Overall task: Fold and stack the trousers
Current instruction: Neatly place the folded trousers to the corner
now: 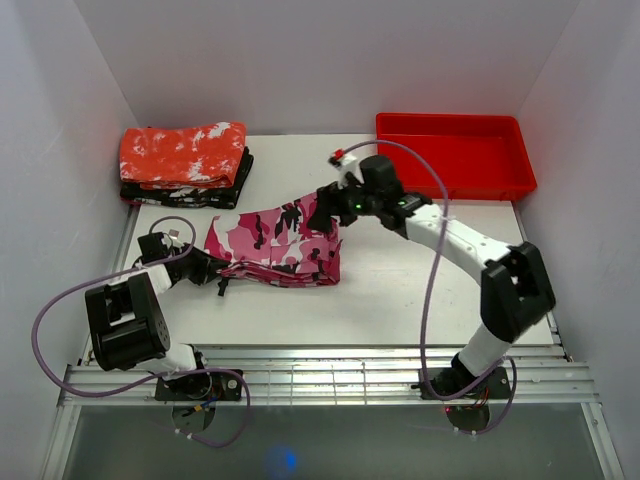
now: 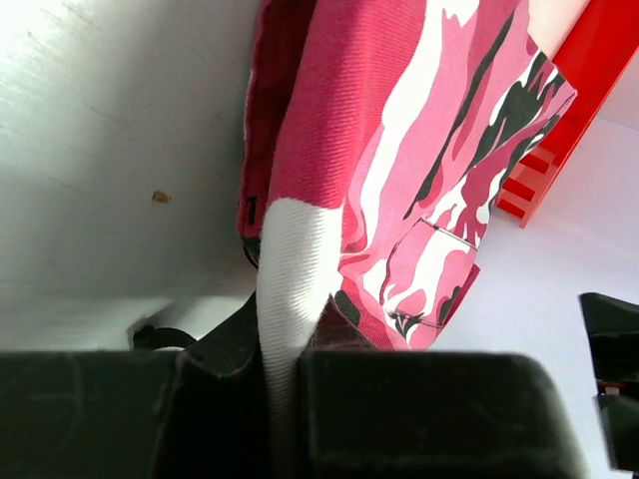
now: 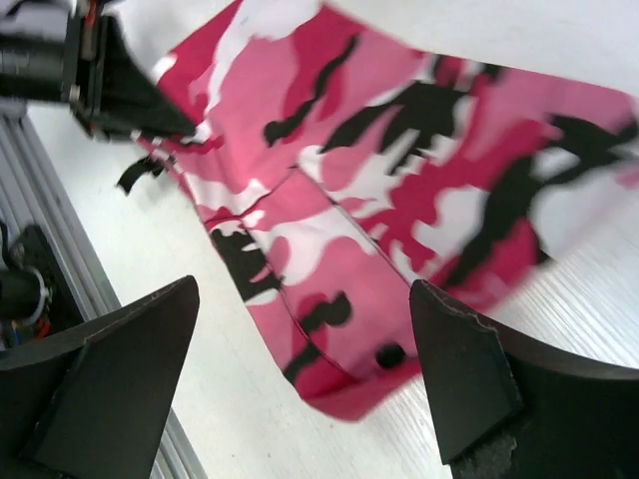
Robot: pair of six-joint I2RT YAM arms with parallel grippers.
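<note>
Trousers [image 1: 275,245]: ribbed twill in pink camouflage blotches, folded into a rumpled oblong, left of centre on the white worktop [image 1: 420,280].
Left end effector [image 2: 285,374]: clamped on a white edge of the cloth.
Right end effector [image 3: 305,299]: black wedge fingers [image 3: 120,369] wide apart, over the trousers.

surface: white table [image 1: 420,290] | on it: trousers [image 1: 280,245], red tray [image 1: 455,155], folded cloth stack [image 1: 185,165], perhaps two garments
</note>
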